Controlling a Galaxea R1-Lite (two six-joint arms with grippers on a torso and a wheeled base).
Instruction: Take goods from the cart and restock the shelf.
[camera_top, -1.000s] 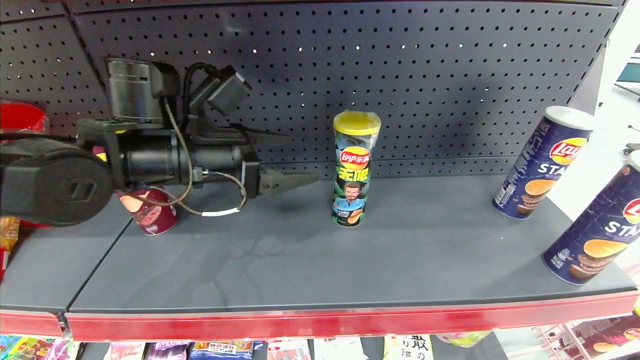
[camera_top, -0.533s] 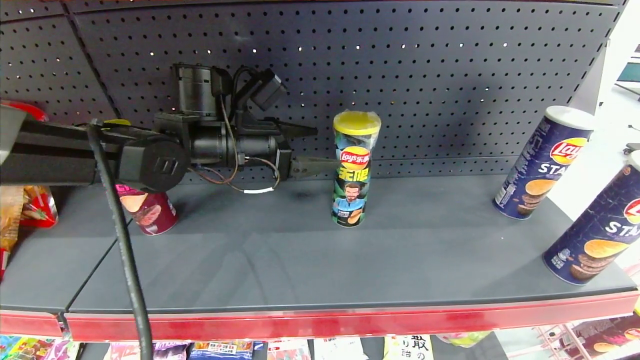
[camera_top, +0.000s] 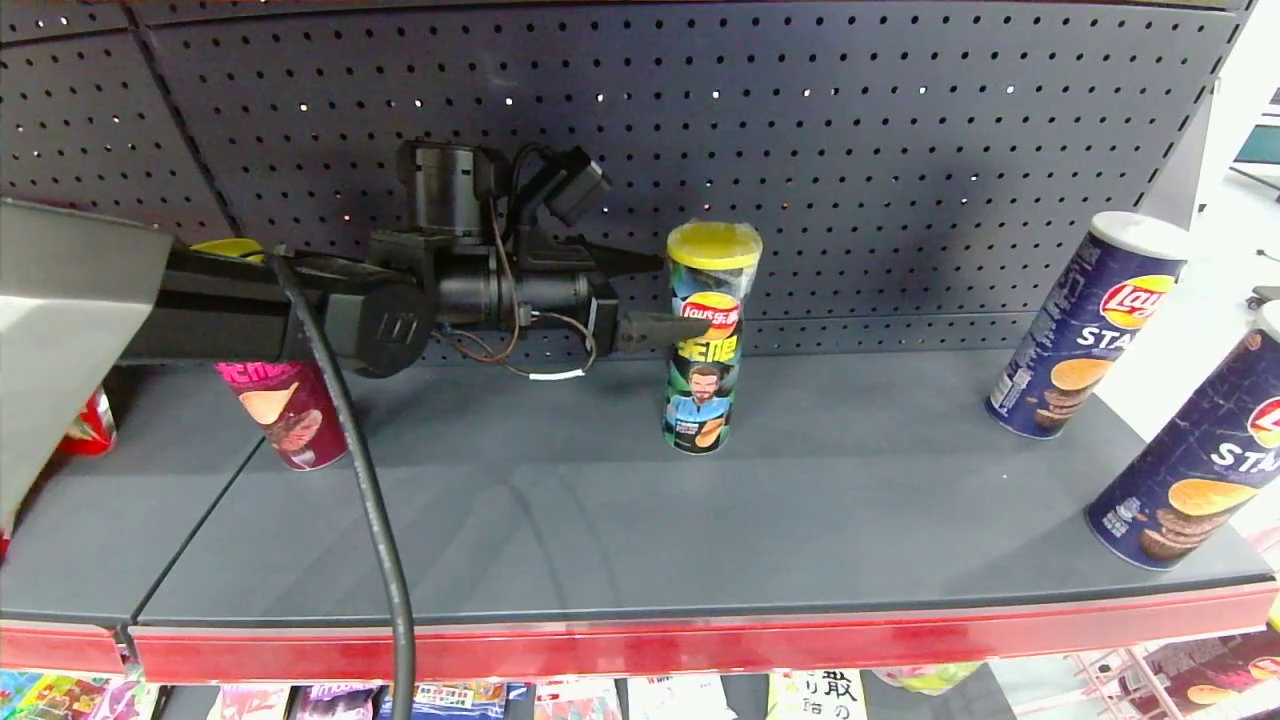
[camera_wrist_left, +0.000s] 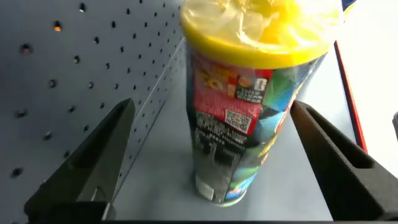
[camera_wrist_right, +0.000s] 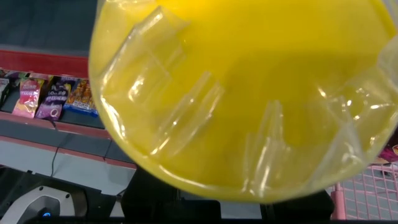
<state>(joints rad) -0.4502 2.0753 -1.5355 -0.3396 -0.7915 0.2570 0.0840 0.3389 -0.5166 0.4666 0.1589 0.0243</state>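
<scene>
A green chip can (camera_top: 700, 370) with a yellow lid stands upright at the middle back of the grey shelf (camera_top: 600, 520). My left gripper (camera_top: 672, 295) is open at the can's upper part, coming in from the left. In the left wrist view its fingers (camera_wrist_left: 93, 168) flank the can (camera_wrist_left: 242, 124) without touching it. In the right wrist view the yellow film-covered lid of another can (camera_wrist_right: 242, 93) sits close to the camera, in the air above the floor, with my right gripper shut on it.
Two dark blue chip cans (camera_top: 1085, 325) (camera_top: 1190, 450) stand at the shelf's right end. A maroon can (camera_top: 290, 410) stands at the left behind the arm. The pegboard wall (camera_top: 850, 150) backs the shelf. A red strip (camera_top: 640, 645) runs along the front edge.
My left arm has stretched to the right along the back wall. Its open fingers went from well short of the green can to either side of it.
</scene>
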